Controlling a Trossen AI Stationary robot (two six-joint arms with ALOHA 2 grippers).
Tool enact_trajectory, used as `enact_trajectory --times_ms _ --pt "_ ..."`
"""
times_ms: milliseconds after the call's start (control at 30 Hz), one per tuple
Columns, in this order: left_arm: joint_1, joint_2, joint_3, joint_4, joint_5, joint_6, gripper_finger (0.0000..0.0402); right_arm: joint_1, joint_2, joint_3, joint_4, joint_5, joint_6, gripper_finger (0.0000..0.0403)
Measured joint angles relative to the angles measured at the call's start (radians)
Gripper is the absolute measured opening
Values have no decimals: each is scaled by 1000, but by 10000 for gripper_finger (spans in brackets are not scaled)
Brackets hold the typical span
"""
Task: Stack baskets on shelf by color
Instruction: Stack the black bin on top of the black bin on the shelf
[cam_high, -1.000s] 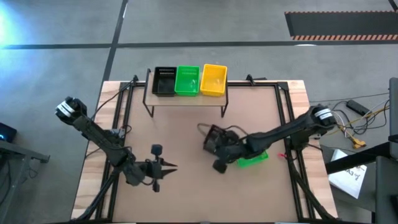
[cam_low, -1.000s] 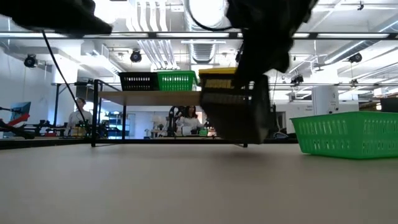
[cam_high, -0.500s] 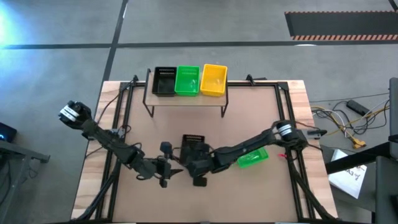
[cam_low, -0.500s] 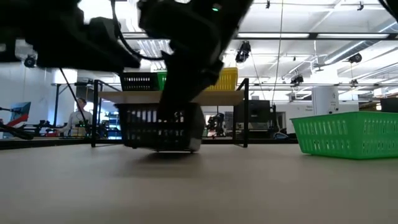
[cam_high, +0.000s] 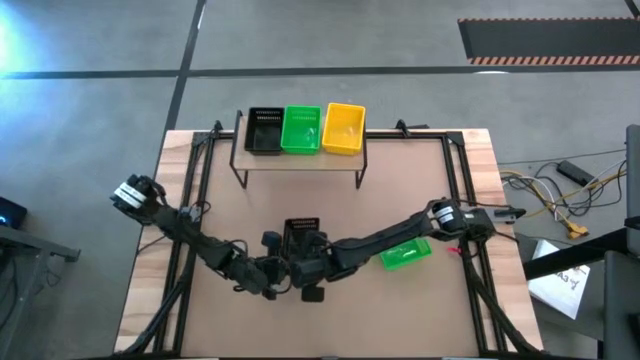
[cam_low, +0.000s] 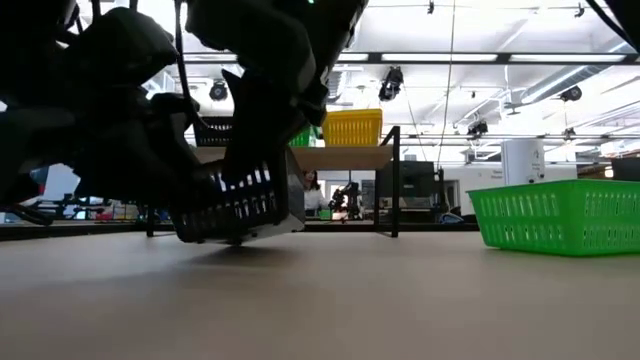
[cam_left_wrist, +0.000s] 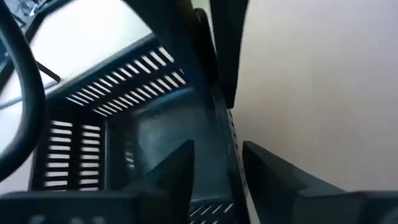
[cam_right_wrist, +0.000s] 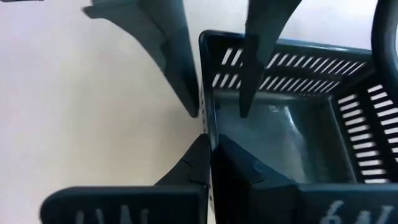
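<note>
A black basket (cam_high: 303, 234) sits near the table's middle and is tilted in the low view (cam_low: 242, 205). My right gripper (cam_right_wrist: 210, 148) is shut on it. My left gripper (cam_left_wrist: 217, 158) is open, with one finger inside and one outside the same wall (cam_right_wrist: 208, 93); whether it touches, I cannot tell. A green basket (cam_high: 405, 256) rests on its base on the table to the right. On the shelf (cam_high: 300, 160) stand a black basket (cam_high: 264, 130), a green basket (cam_high: 301, 130) and a yellow basket (cam_high: 344, 128). The other baskets are out of view of my wrist cameras. My right gripper pinches the black basket's near wall at its rim (cam_right_wrist: 209, 163), one finger inside the basket and one outside. It comes slanting down from the table's right and slightly far side. The basket hangs tilted; whether its low edge (cam_low: 235, 238) is on the table, I cannot tell.
Both arms meet over the near middle of the table. Black frame rails (cam_high: 190, 200) run along the table's left and right edges. Bare tabletop (cam_high: 300, 200) lies between the shelf and the held basket. People and equipment show in the room beyond.
My right gripper has carried the black basket from right of centre toward the table's left and near edge and down, and the basket now tilts. My left gripper has moved right toward it and now straddles its wall.
</note>
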Motion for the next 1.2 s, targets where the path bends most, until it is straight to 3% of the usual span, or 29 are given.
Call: enact_trajectory --times_ms 133,267,500,700,933,1200 --pt "0 -15 0 -5 17 -31 58 4 -2 -5 23 33 -25 23" --pt "0 -24 0 -6 43 -32 8 22 -2 -6 66 103 -93 64" --pt "-3 -24 0 -56 90 -43 1 103 -8 -12 92 354 -173 150" --pt "-10 -36 5 -163 91 -101 0 211 -8 -49 89 618 -127 176" --pt "-26 -174 118 -554 65 -188 0 352 -10 -99 77 840 72 159" --pt "20 -392 394 -1169 -50 -209 0 429 -10 -144 77 868 172 134"
